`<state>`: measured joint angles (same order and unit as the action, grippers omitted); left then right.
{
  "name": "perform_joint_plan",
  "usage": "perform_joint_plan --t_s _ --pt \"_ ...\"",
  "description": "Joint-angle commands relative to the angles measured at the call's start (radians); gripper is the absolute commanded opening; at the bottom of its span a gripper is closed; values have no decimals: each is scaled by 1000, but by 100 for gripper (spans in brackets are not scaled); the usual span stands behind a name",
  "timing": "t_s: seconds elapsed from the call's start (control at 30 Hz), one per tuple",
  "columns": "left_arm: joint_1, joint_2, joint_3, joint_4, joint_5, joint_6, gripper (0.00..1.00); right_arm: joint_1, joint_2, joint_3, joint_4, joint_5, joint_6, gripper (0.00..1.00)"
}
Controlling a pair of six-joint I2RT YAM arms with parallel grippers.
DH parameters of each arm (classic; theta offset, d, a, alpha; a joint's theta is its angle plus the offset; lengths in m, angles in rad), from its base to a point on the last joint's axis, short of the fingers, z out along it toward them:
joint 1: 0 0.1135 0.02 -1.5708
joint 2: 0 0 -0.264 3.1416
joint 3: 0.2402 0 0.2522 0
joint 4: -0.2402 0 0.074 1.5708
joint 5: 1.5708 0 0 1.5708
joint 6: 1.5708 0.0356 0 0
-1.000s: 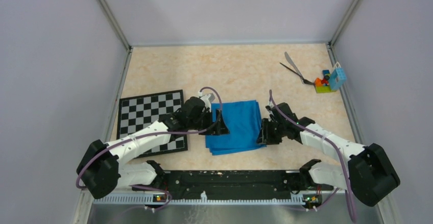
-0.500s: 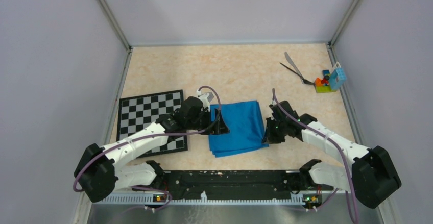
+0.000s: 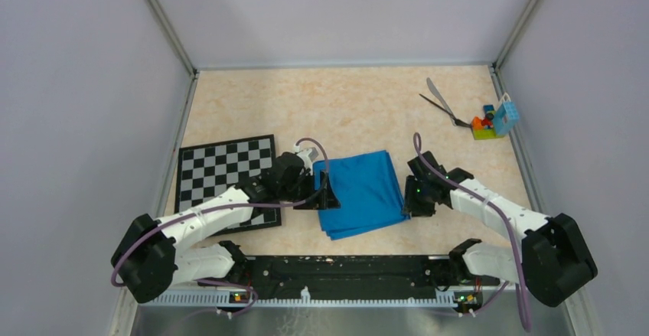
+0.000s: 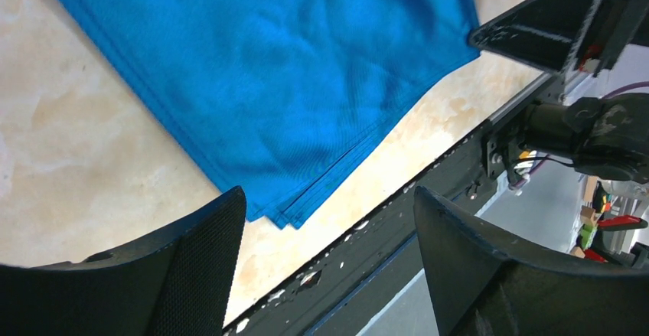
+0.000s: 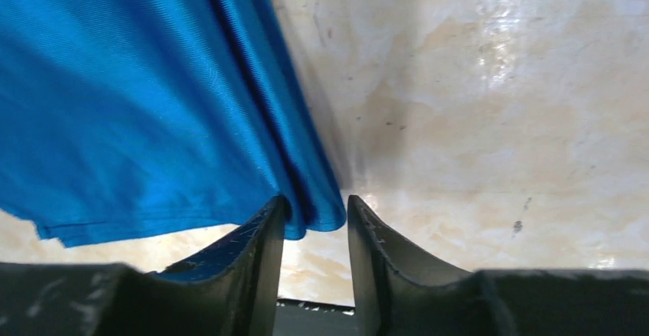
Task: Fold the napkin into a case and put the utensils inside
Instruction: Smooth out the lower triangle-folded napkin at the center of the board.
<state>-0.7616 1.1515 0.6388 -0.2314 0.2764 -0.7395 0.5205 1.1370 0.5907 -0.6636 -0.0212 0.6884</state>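
We see the napkin (image 3: pixel 361 193), at the centre of the frame, as matt, plain cloth with a fine weave. The table (image 3: pixel 344 106) looks smooth, glossy and marbled. The chessboard (image 3: pixel 222 171) at left looks matt. The left gripper (image 4: pixel 327 192) has matt black plastic fingers (image 4: pixel 191 267), finely grained inside.

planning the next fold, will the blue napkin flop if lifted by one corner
Probably floppy: the napkin is thin cloth with soft ripples. Its matt weave suggests it is not slippery, so the layers fanned at the near corner may not slide apart. Likely light.
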Motion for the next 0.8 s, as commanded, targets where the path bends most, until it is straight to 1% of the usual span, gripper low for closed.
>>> perform_joint_plan --t_s 0.0,0.03,0.13,0.2,0.27,0.3,0.33,0.37,0.47,0.5,0.53,0.6,0.7,0.77 --pt "-1 -7 -59 51 18 -47 85 -9 10 -11 29 76 28 40" --pt "-1 -11 -78 70 23 -60 85 -11 9 -22 38 70 29 42" --pt "-1 -19 -121 98 7 -95 85 -16 11 -48 79 42 32 43" --pt "-1 -16 -137 105 -21 -106 84 -18 7 -61 95 30 39 39" --pt "0 1 -139 104 -49 -112 84 -19 -22 -86 112 30 51 30" --pt "0 8 -138 105 -66 -119 84 -19 -43 -105 128 26 58 23" --pt "1 15 -135 103 -85 -122 84 -19 -65 -123 153 25 69 9" --pt "2 19 -131 103 -104 -123 84 -19 -85 -143 174 25 84 0" --pt "9 34 -121 118 -157 -121 86 -18 -129 -199 276 -42 135 0" --pt "19 44 -116 130 -154 -115 87 -19 -141 -221 344 -79 169 0" --pt "29 58 -109 135 -147 -110 87 -20 -149 -258 439 -148 207 0" --pt "57 88 -88 128 -132 -92 87 -20 -144 -292 600 -221 297 0" --pt "110 113 -64 122 -114 -62 88 -20 -136 -314 731 -237 388 0" --pt "136 117 -49 118 -107 -41 89 -20 -150 -319 736 -208 401 0"
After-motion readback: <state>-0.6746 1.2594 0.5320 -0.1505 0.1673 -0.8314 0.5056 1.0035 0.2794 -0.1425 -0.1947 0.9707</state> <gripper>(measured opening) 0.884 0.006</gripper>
